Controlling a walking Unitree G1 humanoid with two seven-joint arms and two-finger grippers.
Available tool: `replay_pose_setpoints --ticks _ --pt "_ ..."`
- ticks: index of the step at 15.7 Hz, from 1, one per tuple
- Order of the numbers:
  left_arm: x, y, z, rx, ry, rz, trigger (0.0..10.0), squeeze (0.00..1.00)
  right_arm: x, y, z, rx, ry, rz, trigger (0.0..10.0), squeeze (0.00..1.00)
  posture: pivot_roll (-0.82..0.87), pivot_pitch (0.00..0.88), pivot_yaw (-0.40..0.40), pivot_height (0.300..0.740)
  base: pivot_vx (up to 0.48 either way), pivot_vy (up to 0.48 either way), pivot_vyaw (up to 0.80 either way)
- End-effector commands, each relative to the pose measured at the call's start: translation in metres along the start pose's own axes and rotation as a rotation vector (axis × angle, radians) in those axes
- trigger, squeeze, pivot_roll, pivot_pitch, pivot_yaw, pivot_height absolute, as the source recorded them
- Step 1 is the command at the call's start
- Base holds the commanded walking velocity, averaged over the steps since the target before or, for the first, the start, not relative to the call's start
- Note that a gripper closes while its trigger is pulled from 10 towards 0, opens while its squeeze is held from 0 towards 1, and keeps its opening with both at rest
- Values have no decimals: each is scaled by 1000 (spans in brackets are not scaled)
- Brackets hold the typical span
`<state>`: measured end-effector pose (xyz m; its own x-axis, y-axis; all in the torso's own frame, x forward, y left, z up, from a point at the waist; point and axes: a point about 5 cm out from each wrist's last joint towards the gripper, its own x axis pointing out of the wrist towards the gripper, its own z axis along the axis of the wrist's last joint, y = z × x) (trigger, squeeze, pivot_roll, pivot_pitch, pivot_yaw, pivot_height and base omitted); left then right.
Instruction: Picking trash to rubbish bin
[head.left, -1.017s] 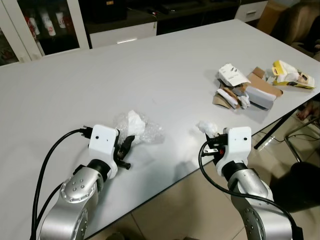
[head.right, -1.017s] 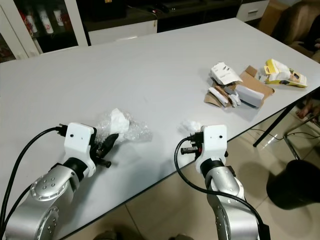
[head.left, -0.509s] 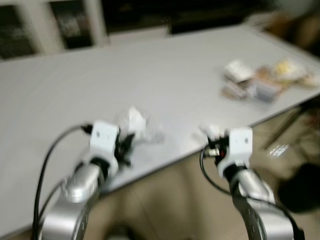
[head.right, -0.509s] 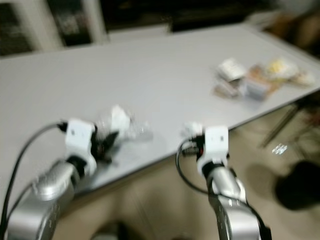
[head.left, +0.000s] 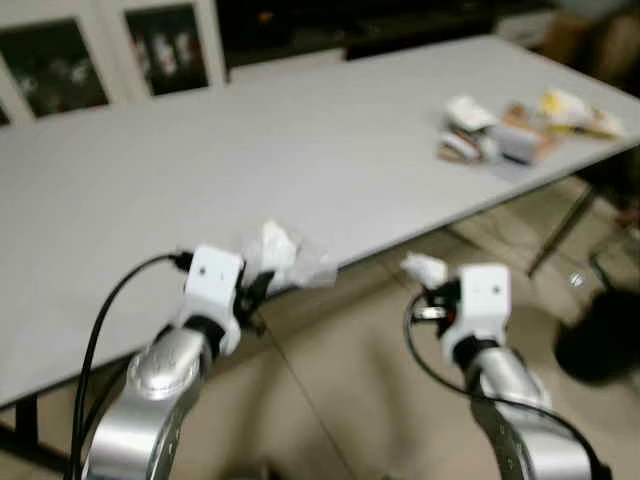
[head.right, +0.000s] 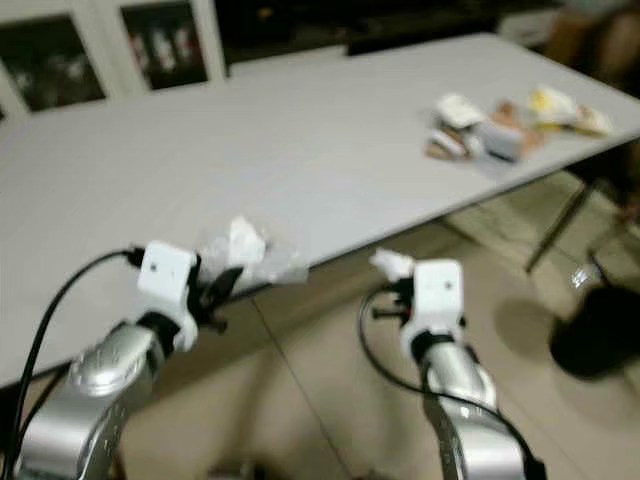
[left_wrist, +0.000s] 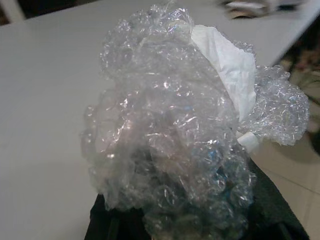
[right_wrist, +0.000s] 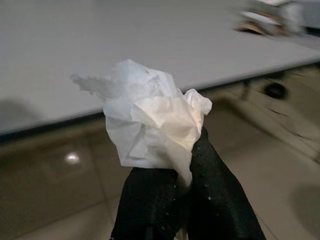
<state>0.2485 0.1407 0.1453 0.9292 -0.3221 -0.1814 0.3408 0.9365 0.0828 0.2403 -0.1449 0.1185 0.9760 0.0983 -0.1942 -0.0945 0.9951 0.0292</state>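
Gripping crinkly bubble wrap (left_wrist: 175, 135) left tool (head.left: 255, 292), crumpled tissue (right_wrist: 150, 120) right tool (right_wrist: 172, 200).

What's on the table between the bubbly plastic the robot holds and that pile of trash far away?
Nothing. In the left eye view, bare table lies between the bubble wrap and the trash pile.

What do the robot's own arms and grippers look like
Both arms are shiny silver with rounded joints. Each wrist carries a white boxy block, and a black cable loops from it back along the arm. The left gripper and right gripper have black fingers; the right fingers' surface looks finely dotted.
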Motion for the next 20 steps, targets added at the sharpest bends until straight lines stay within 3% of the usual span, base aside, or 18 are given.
replay_pose_setpoints --ticks 1,4,7,11,15,20 --pt "1 1 0 9 1 -6 10000 0 -1 -1 -1 5 5 -18 10000 0 -30 44 -21 740 -262 0 0" --pt "2 1 -1 8 1 -11 10000 0 -2 0 0 10 2 -24 10000 0 -36 42 -20 740 -265 0 0" --pt "2 3 -5 -42 -28 5 10000 0 -4 -3 -2 22 -12 -36 10000 0 -42 36 -25 740 0 0 -771" --pt "-2 13 -18 10 1 42 10000 0 -6 -10 -10 0 5 -63 10000 0 -38 35 -32 740 0 0 -800" --pt "-2 12 -18 5 -22 22 10000 0 -7 -9 -13 1 12 -65 10000 0 -40 34 -32 740 0 0 -800" --pt "0 10 -20 7 -27 -1 10000 0 -7 -10 -14 -10 7 -67 10000 0 -44 38 -29 740 310 0 -800"
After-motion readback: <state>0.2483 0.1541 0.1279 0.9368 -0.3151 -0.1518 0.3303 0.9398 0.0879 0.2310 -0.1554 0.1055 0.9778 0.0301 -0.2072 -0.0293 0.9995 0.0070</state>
